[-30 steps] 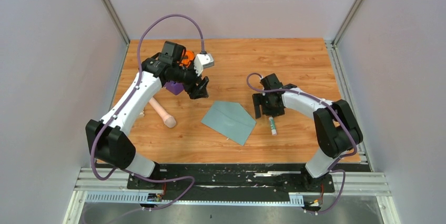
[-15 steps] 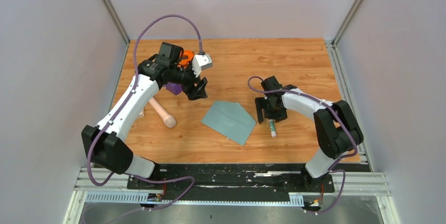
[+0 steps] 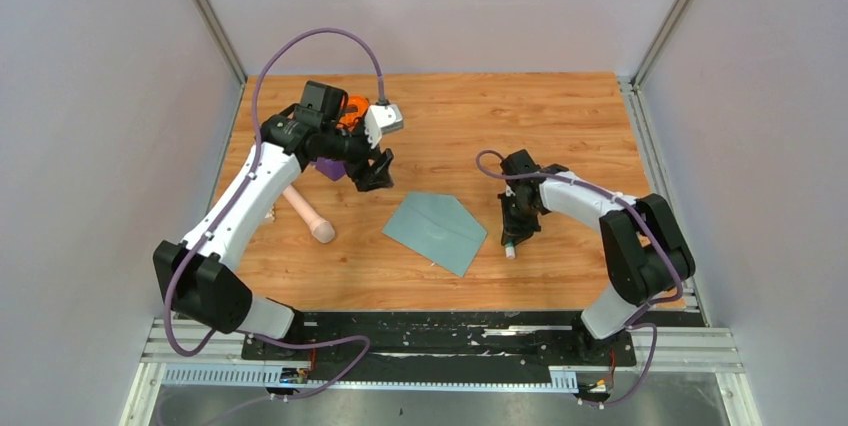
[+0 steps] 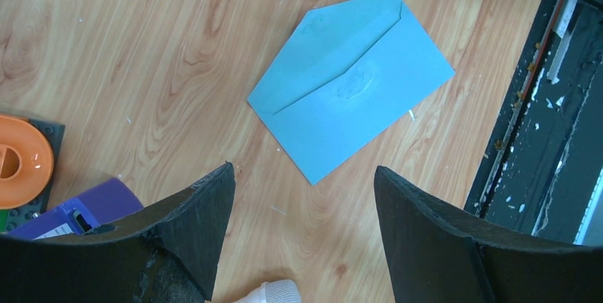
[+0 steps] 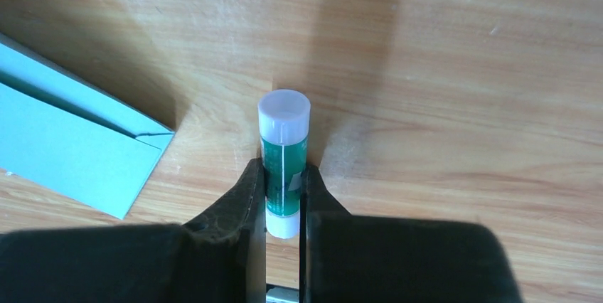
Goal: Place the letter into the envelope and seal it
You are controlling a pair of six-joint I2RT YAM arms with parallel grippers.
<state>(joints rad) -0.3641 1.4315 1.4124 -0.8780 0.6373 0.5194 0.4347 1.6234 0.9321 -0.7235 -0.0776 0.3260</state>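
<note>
The grey-teal envelope (image 3: 437, 231) lies flat in the middle of the table with its pointed flap folded out toward the back; it also shows in the left wrist view (image 4: 348, 82) and the right wrist view (image 5: 64, 150). The letter is not in view. My right gripper (image 3: 513, 231) (image 5: 283, 168) is down at the table just right of the envelope, shut on a green-and-white glue stick (image 5: 284, 161) whose white cap points away from the wrist. My left gripper (image 3: 372, 174) (image 4: 302, 168) hangs open above the wood beyond the envelope's left corner, holding nothing.
A pinkish cylinder (image 3: 308, 214) lies left of the envelope, its tip down and to the left of the left fingers (image 4: 274, 292). A purple box (image 3: 330, 167) and an orange reel (image 3: 352, 109) sit at the back left. The black base rail (image 4: 540, 139) runs along the near table edge.
My right gripper has moved onto the glue stick and shut on it; a second ago it stood open just behind it. The left arm has shifted slightly left.
</note>
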